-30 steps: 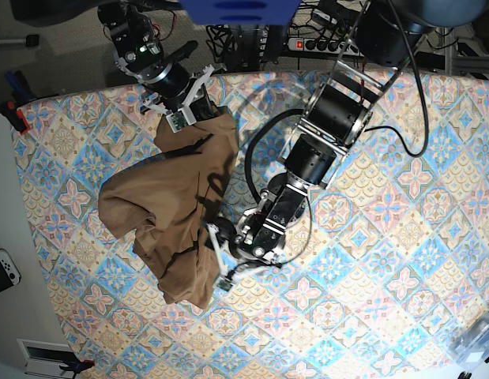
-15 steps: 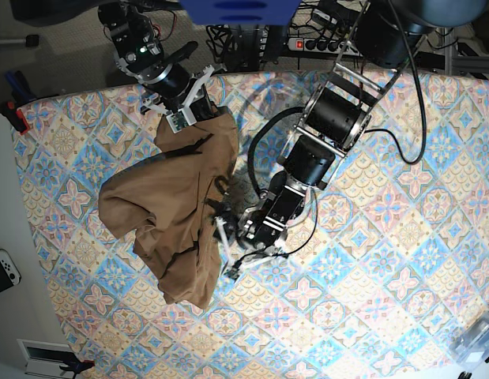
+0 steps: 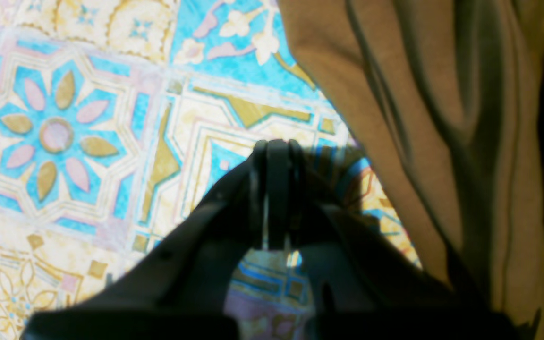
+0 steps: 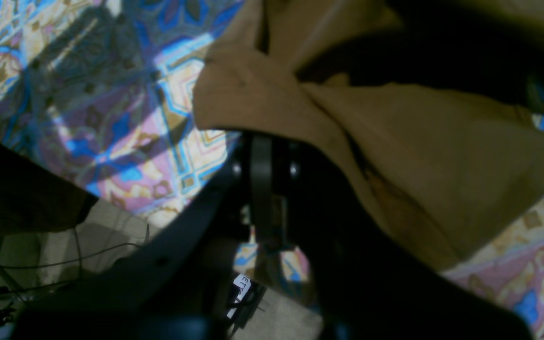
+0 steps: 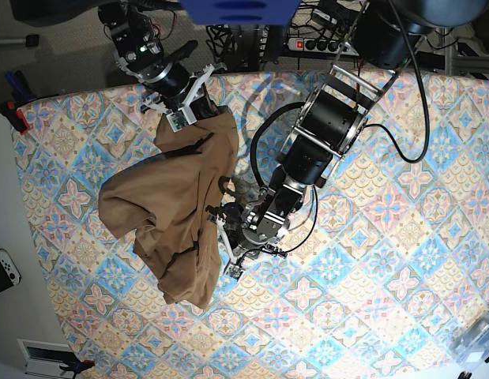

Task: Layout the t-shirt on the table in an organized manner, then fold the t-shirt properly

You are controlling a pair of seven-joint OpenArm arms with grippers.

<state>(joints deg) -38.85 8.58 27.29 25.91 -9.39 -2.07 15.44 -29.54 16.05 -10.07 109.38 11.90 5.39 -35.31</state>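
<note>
The t-shirt (image 5: 177, 213) is shown lying crumpled on the left half of the table (image 5: 386, 237) in the base view, its long axis running from the far edge, where one end is raised, down toward the near left.

The right claw (image 5: 187, 106) is seen at the far end of the garment. In the right wrist view its jaws are drawn together at a tan fold of the t-shirt (image 4: 395, 156); whether cloth is actually pinched between the tips cannot be told, though the raised end in the base view suggests a grip.

The left claw (image 3: 274, 151) is seen with its jaws pressed together on nothing, only the patterned table (image 3: 64, 141) showing beyond them. The long edge of the t-shirt (image 3: 442, 118) lies just beside it, on the right of the left wrist view, and is not touched.

The governing relation is judged to be this: the free lower half of the garment lies immediately sideways of the left claw (image 5: 228, 237), which is the nearer of the two to that edge. A reopening and a short sideways reach onto the hem would probably be required before the cloth could be spread.
</note>
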